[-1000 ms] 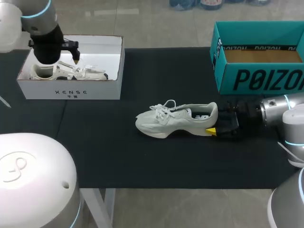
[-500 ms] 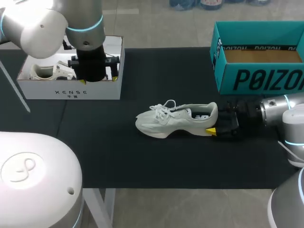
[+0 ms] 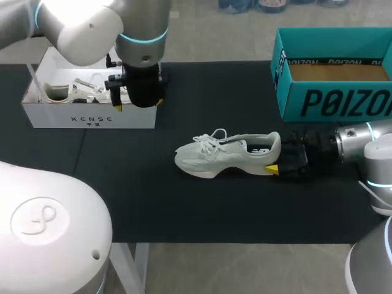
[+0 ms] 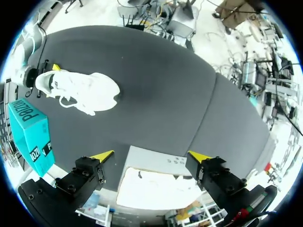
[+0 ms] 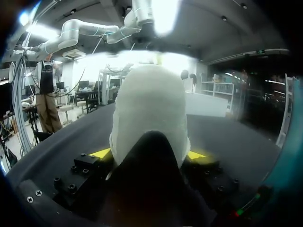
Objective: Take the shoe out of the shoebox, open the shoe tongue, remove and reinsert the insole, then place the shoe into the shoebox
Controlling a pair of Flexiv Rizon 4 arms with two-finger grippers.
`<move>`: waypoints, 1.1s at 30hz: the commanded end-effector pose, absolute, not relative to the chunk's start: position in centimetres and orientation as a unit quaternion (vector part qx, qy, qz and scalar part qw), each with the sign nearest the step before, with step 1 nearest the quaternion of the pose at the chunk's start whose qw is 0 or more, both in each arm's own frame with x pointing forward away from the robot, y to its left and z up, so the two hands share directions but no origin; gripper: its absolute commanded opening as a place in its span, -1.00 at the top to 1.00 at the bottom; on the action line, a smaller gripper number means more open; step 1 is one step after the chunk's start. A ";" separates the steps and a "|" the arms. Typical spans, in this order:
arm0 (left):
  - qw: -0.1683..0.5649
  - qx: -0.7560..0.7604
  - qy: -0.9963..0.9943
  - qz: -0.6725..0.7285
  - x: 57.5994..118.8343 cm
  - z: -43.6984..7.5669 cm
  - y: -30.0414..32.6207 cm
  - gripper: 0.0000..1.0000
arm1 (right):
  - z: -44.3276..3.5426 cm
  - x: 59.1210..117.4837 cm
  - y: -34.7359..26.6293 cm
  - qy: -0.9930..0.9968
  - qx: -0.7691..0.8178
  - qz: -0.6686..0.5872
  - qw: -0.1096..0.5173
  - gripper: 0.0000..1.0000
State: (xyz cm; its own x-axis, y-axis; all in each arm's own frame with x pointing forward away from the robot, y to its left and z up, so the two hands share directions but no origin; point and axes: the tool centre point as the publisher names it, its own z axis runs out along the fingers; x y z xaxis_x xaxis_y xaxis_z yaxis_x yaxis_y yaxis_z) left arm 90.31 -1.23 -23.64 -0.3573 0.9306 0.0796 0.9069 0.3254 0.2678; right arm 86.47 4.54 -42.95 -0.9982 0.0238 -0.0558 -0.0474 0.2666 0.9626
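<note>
The white sneaker (image 3: 223, 154) sits on the black mat (image 3: 184, 208). At its heel the right gripper (image 3: 278, 162) is clamped on, a yellow-tipped finger pressed against either side of the heel and nothing else in its hold. Just behind the sneaker's heel stands the teal shoebox (image 3: 331, 101), open on top. Back past the sneaker's toe, well apart from it, the left gripper (image 3: 138, 105) hangs over the corner of the white shoebox (image 3: 92, 116), fingers spread wide with nothing between them. A second sneaker (image 3: 79, 90) lies inside that box.
</note>
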 end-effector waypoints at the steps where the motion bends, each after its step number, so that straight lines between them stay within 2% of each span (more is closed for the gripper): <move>1: 0.026 0.242 0.969 -0.038 91.5 -22.6 0.1 -1.00 | -43.5 86.5 4.7 0.796 -0.007 0.605 0.030 1.00; 3: 0.064 0.101 0.991 -0.054 90.6 -22.3 0.8 -1.00 | -43.5 86.5 4.7 0.796 -0.007 0.605 0.030 1.00; 9: 0.103 -0.079 0.990 -0.045 88.8 -21.9 1.0 -1.00 | -43.5 86.5 4.7 0.796 -0.007 0.605 0.030 1.00; 11: 0.075 -0.061 0.994 -0.047 88.8 -22.5 -0.1 -1.00 | -43.5 86.5 4.7 0.796 -0.007 0.605 0.030 1.00; 29: 0.083 -0.044 0.995 -0.026 88.6 -22.6 -1.0 -1.00 | -43.5 86.5 4.7 0.796 -0.007 0.605 0.030 1.00; 31: 0.173 -0.223 0.959 0.008 89.3 -23.3 -1.1 -1.00 | -43.5 86.5 4.7 0.796 -0.007 0.605 0.030 1.00; 32: 0.191 -0.299 0.935 0.014 89.1 -23.4 -1.0 -1.00 | -43.5 86.5 4.7 0.796 -0.007 0.605 0.030 1.00; 33: 0.175 -0.370 0.912 -0.005 88.4 -23.6 -0.9 -1.00 | -43.5 86.5 4.7 0.796 -0.007 0.605 0.030 1.00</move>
State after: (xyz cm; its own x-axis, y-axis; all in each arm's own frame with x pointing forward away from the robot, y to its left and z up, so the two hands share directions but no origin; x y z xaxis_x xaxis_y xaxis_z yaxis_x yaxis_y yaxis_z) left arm 89.31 -0.96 -22.78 -0.9795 0.1250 -0.1580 0.1232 0.9921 0.0216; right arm 86.47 4.53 -42.96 -0.9982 0.0236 -0.0557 -0.0474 0.2668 0.9626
